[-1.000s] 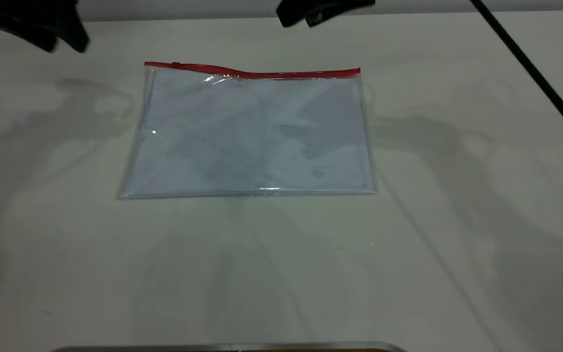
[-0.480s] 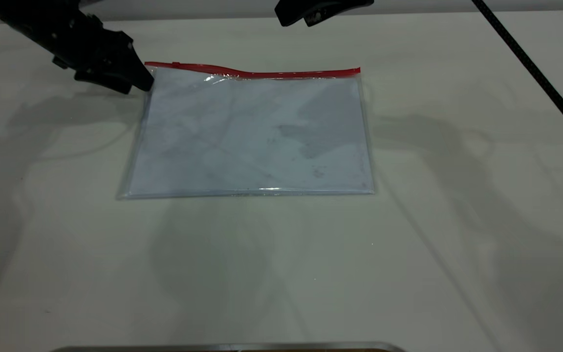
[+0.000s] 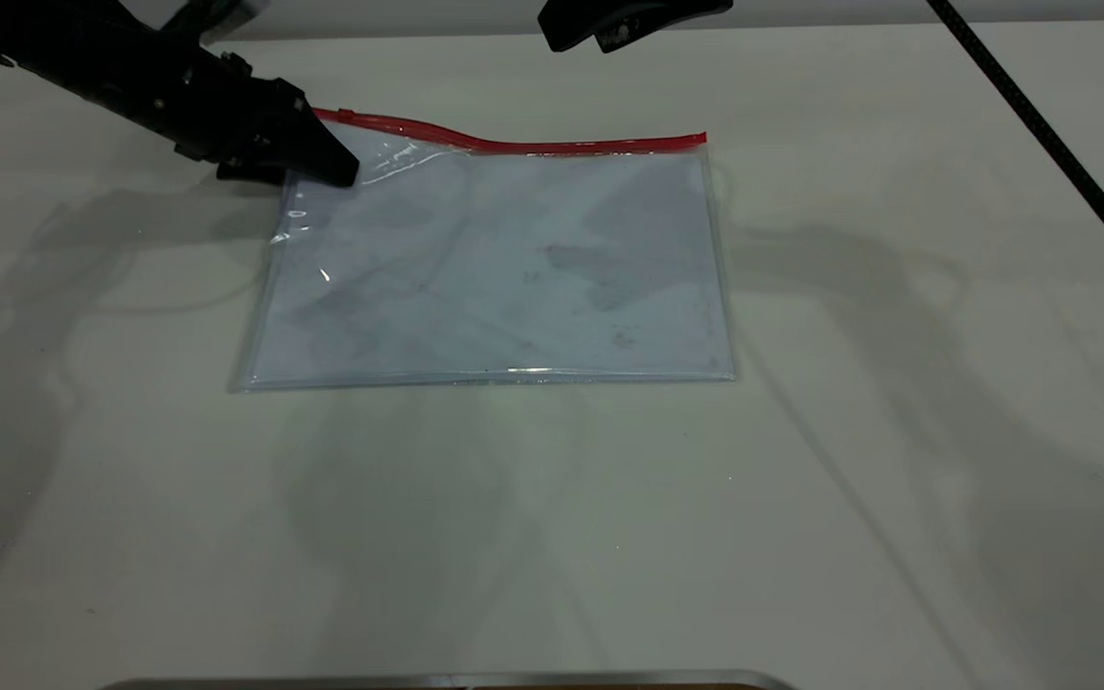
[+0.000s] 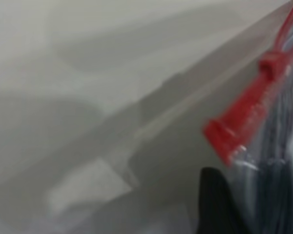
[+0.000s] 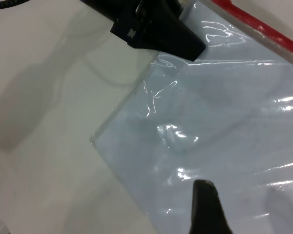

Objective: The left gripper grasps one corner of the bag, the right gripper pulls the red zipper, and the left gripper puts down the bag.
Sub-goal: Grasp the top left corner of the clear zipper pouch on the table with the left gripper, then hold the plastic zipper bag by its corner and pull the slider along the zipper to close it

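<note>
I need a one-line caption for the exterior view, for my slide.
Left pincer at the far-left corner of the bag, beside the red zipper; right pincer waits above.

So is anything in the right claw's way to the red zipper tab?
Nothing visible. The right claw hangs above the table's far edge, and only bare table lies between it and the tab. The left claw sits at the bag corner beside the tab.
</note>
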Controlling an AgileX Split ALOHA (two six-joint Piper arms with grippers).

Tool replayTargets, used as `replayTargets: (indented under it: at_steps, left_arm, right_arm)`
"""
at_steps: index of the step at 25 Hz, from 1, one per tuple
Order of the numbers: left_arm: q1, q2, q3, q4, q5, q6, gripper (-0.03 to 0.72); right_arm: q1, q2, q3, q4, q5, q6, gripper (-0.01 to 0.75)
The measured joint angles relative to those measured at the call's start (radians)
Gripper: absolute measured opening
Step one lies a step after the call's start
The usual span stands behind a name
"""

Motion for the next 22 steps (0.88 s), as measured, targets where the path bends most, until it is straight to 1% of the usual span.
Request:
replayTargets:
  at_steps: [1,5,6,7,11,15,19,22]
  left_arm:
    - [0.0,-0.001,0.0,-0.003,-0.001,0.008,0.378]
    - [-0.003,-0.004,0.0,-0.008,0.003,0.051,0.118]
    - [-0.007,-0.005,0.0,-0.008,0.008,0.059,0.07]
    - [-0.008,-0.008,0.0,-0.009,0.014,0.064,0.055]
    - [-0.012,-0.012,-0.003,-0.01,0.075,0.124,0.053]
    - [-0.023,-0.012,-0.007,0.002,0.219,0.25,0.053]
    - [-0.055,-0.012,-0.007,0.076,0.368,0.401,0.053]
    - [-0.076,-0.012,-0.007,0.153,0.399,0.45,0.053]
  right_arm:
    - [0.0,0.0,0.0,0.0,0.0,0.0,0.51]
    - [0.0,0.011,-0.008,0.0,0.001,-0.003,0.51]
    - [0.0,0.019,-0.015,-0.003,0.001,-0.008,0.51]
    - [-0.001,0.03,-0.024,-0.003,0.001,-0.016,0.51]
    - [-0.002,0.081,-0.063,-0.002,0.007,-0.086,0.51]
    - [-0.003,0.136,-0.134,0.019,0.066,-0.18,0.51]
    - [-0.002,0.181,-0.211,0.07,0.105,-0.214,0.51]
    - [-0.001,0.217,-0.25,0.101,0.121,-0.219,0.51]
